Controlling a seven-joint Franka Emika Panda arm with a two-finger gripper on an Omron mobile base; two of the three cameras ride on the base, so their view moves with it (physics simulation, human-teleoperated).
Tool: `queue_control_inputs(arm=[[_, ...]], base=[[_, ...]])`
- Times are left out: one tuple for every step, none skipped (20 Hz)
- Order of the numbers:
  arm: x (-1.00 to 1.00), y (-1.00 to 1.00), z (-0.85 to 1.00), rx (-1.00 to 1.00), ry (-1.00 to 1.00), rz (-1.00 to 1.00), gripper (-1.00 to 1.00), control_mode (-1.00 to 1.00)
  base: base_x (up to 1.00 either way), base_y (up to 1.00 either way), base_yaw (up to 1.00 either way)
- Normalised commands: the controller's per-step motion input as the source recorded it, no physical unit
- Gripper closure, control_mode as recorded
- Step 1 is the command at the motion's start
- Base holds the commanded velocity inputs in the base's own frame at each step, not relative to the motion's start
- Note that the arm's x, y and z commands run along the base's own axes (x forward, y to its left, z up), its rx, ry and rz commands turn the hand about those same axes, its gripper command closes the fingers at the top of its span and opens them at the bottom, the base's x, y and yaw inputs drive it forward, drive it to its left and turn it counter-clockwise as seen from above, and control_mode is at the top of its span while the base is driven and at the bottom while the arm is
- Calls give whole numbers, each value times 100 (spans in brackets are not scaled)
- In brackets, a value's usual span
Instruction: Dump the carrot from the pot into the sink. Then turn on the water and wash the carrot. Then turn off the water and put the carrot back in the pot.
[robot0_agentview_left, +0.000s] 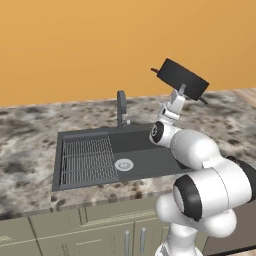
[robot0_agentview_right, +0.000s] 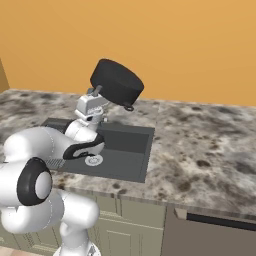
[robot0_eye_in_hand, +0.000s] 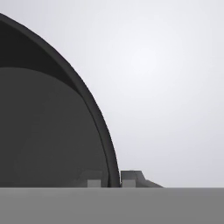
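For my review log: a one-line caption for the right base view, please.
Gripper shut on the rim of the pot, holding it tilted in the air above the sink and granite counter.

Even, bright rendered light with no glare; soft shading under the pot (robot0_agentview_left: 181, 79). Base views are slightly soft and blocky, and the hand view's background is washed-out pale grey.

pot (robot0_eye_in_hand: 48, 127): cut off by the hand view's left edge, only part of the rim and inside showing
claw (robot0_eye_in_hand: 114, 178): fingertips barely peek up, one each side of the pot rim
sink (robot0_agentview_right: 125, 150): below the claw, partly hidden behind the arm
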Motion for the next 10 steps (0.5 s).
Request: queue_control_inputs(arm=[[0,1,-2,-5,0,0,100,-100],[0,3,-11,-7,-5,0,100,-100],[0,0,-9,-7,-10,0,100,-100],[-19,2,0,-10,-23,0,100,-100],[-33,2,0,-11,-29,0,100,-100],[-33,1,0,-11,-29,0,100,-100],[-2,0,-13,-10,-23,0,100,-100],[-10,0,-8,-10,-26,0,100,-100],[-21,0,0,-10,-29,0,100,-100],[-29,1,0,-10,-29,0,100,-100]], base=[[0,0,0],[0,0,0],[0,0,0],[0,0,0],[0,0,0],[0,0,0],[0,0,0],[0,0,0],[0,0,0],[0,0,0]])
